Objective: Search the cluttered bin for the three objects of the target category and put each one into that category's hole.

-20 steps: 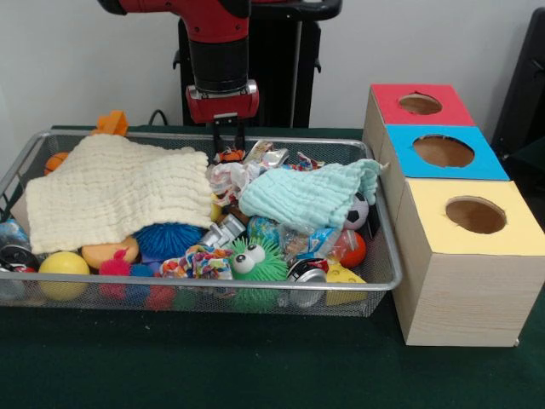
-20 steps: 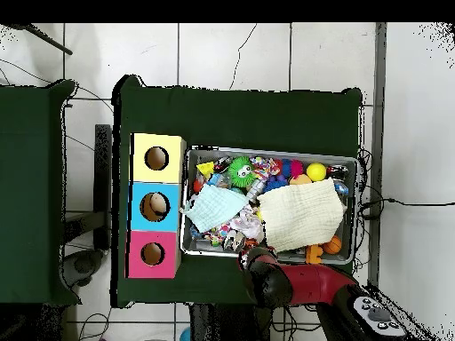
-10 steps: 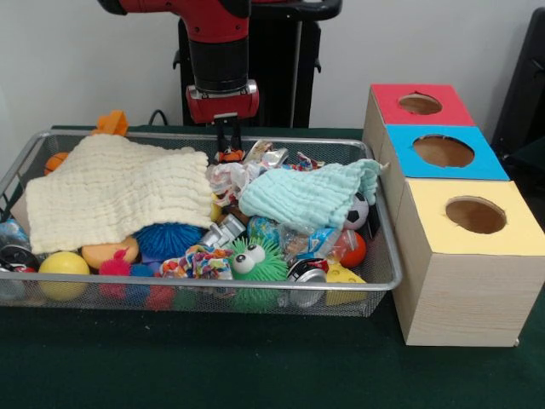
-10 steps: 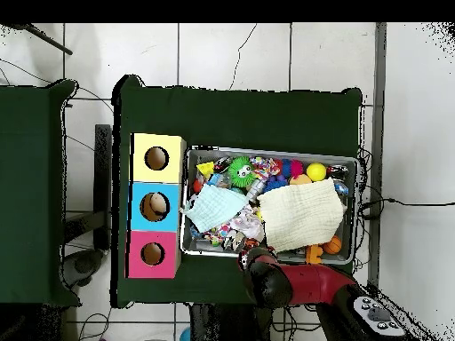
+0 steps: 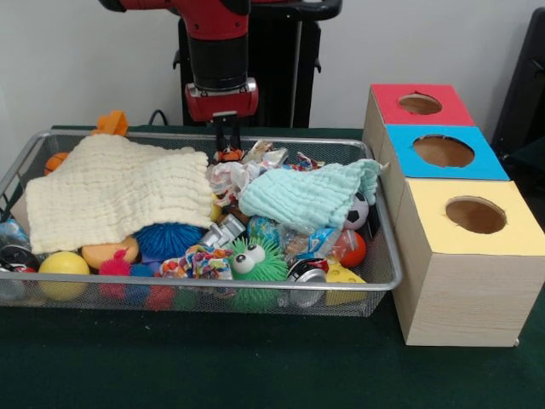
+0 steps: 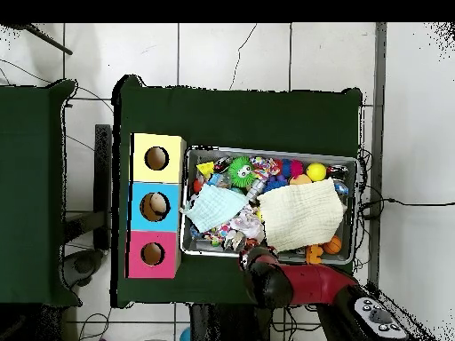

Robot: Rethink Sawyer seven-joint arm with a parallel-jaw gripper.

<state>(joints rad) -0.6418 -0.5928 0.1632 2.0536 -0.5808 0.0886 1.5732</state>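
At the bin's (image 5: 387, 256) far rim, the gripper (image 5: 227, 135) hangs narrow, closed on a small orange toy (image 5: 228, 155).

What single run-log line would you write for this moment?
gripper: fingers close together, low at wire bin's far rim, holding small orange toy | cream cloth, mint cloth: covering clutter | holes: nothing visible inside

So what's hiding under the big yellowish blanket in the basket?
Peeking out from under the cream cloth are a blue spiky ball and an orange-and-yellow toy. An orange toy shows behind its far corner. Whatever lies beneath its middle is covered and cannot be seen.
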